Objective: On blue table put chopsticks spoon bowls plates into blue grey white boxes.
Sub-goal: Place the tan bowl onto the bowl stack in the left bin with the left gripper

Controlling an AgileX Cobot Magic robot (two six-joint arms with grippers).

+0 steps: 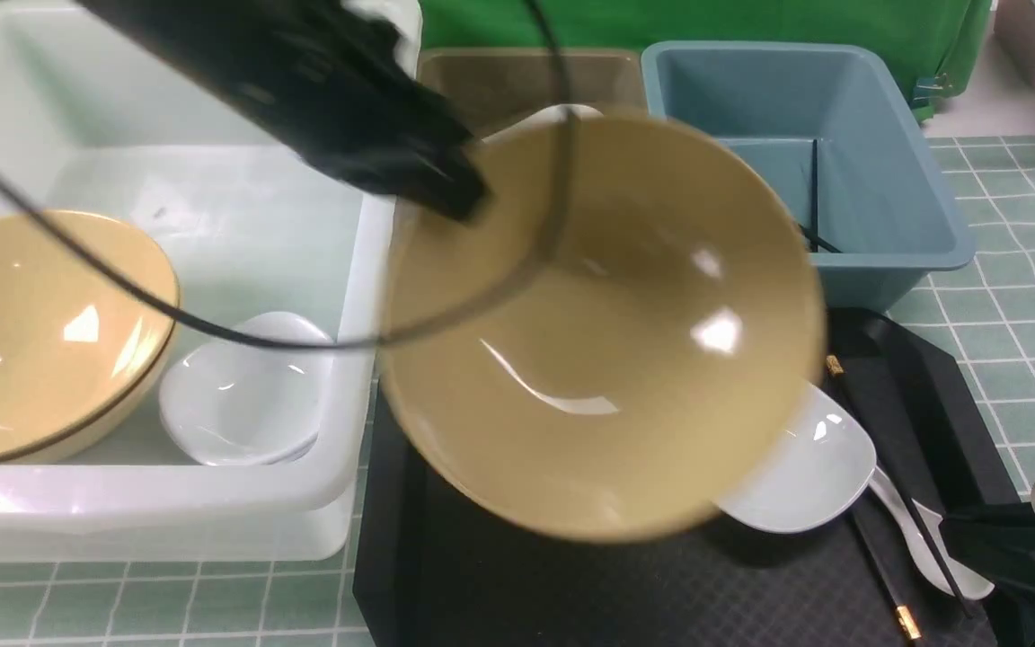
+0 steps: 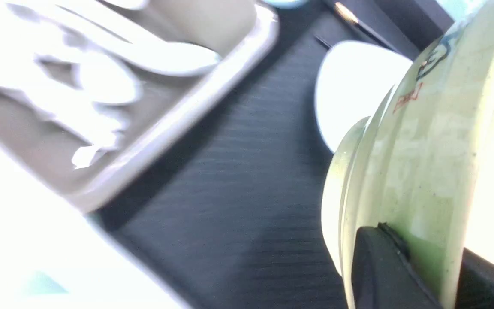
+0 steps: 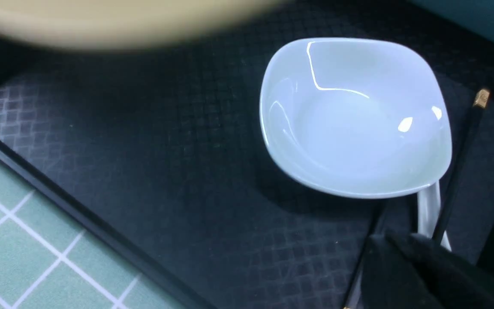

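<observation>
My left gripper (image 1: 446,189) is shut on the rim of a large tan bowl (image 1: 607,332), which hangs tilted above the black tray; its fingers (image 2: 380,266) clamp the cream wall (image 2: 423,150). A second bowl (image 1: 32,332) and a white plate (image 1: 239,395) lie in the white tub (image 1: 365,270). On the tray sit another plate (image 1: 814,467), the white spoon (image 1: 922,539) and black chopsticks (image 1: 877,557). My right gripper (image 3: 397,240) hovers over the spoon handle (image 3: 427,206) and chopsticks (image 3: 461,159), jaws close together; any grip is hidden.
The grey bin (image 1: 499,81) stands behind the bowl and holds blurred white pieces (image 2: 101,81). The blue bin (image 1: 895,180) at the back right holds chopsticks. The black tray (image 1: 571,593) lies on the blue table (image 1: 1021,314).
</observation>
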